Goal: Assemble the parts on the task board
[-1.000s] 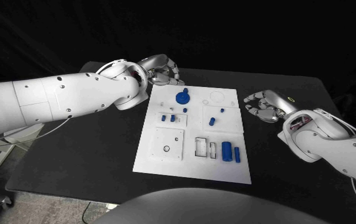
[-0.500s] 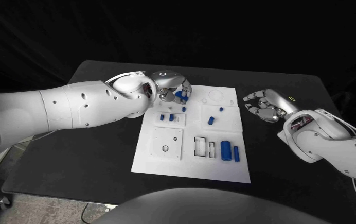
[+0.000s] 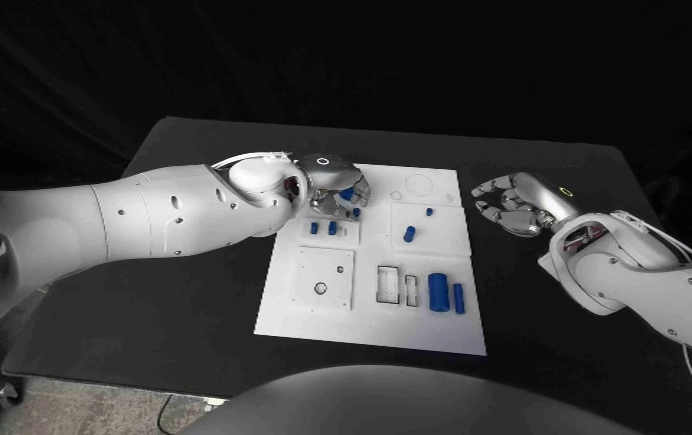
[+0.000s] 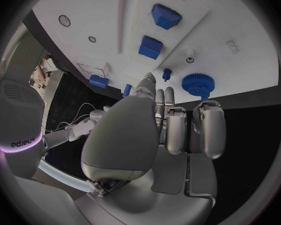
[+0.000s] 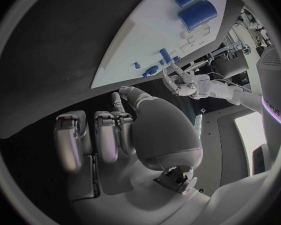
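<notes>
While silver fingers (image 4: 177, 130) hover, ridged blue gear (image 4: 196, 82) stands.

The head camera looked down from above on the task board (image 3: 372, 285). Each wrist camera sat close behind its own robot hand, facing that board (image 4: 178, 45) (image 5: 153, 40), which all three views shared.

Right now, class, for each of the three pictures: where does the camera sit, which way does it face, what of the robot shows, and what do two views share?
Head view: on the robot's head, looking down at the white board; both arms, left hand, right hand.
Left wrist view: behind the left hand, facing the board and a blue gear.
Right wrist view: behind the right hand, facing the board.
Shared: both wrist views show the board's blue parts.
</notes>
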